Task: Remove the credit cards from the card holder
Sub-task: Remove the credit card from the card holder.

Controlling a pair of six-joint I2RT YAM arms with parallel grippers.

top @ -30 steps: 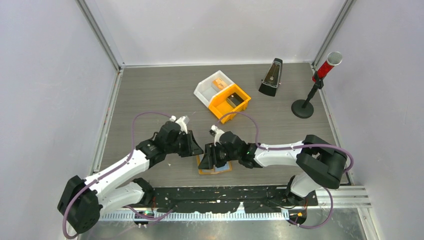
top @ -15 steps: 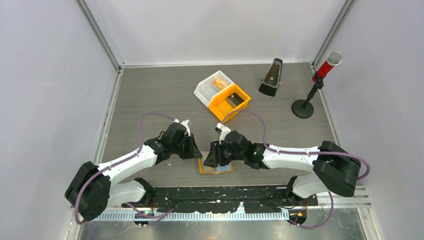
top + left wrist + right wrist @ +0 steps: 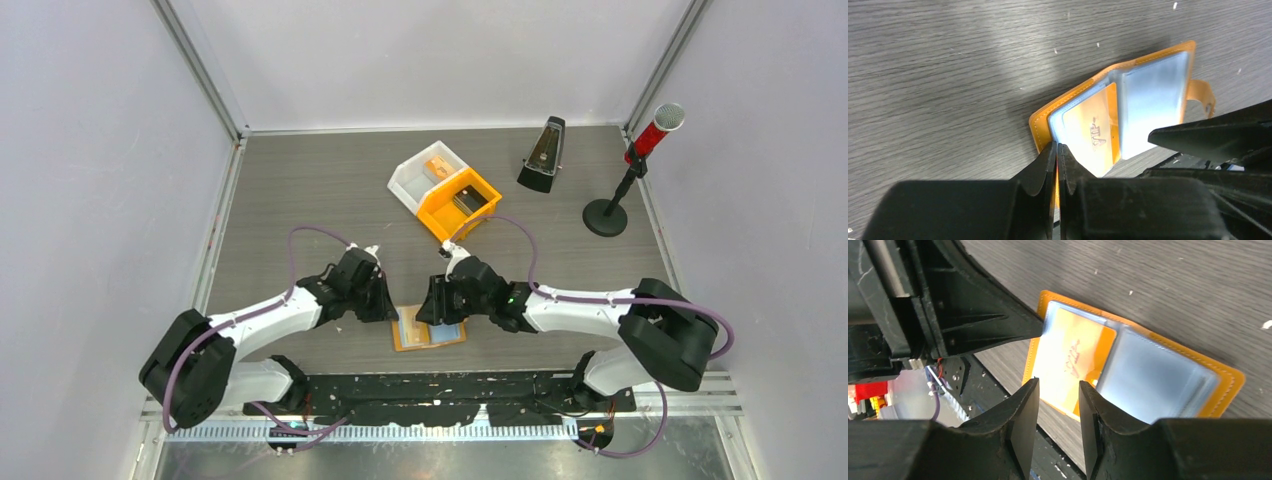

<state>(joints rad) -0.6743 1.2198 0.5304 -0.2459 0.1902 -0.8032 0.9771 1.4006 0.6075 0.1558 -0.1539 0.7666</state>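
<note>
The orange card holder (image 3: pixel 405 341) lies open on the table near the front edge, pale blue sleeves up, also in the left wrist view (image 3: pixel 1040 117) and right wrist view (image 3: pixel 1230 377). An orange card marked VIP (image 3: pixel 1093 135) (image 3: pixel 1073 357) sits in its left clear sleeve. My left gripper (image 3: pixel 386 308) (image 3: pixel 1057 147) is shut, its tips at the holder's left edge. My right gripper (image 3: pixel 432 305) (image 3: pixel 1058 390) is open, just over the near edge of the VIP card. No black card shows in the holder.
A white bin (image 3: pixel 405 182) with an orange block and an orange bin (image 3: pixel 440 218) with a dark flat thing stand behind. A metronome (image 3: pixel 542 155) and a microphone stand (image 3: pixel 640 150) are at the back right. A black perforated plate (image 3: pixel 450 400) lines the near edge.
The right gripper has shifted a little to the right over the holder, baring more of the sleeves. The left gripper has come down to the holder's left edge.
</note>
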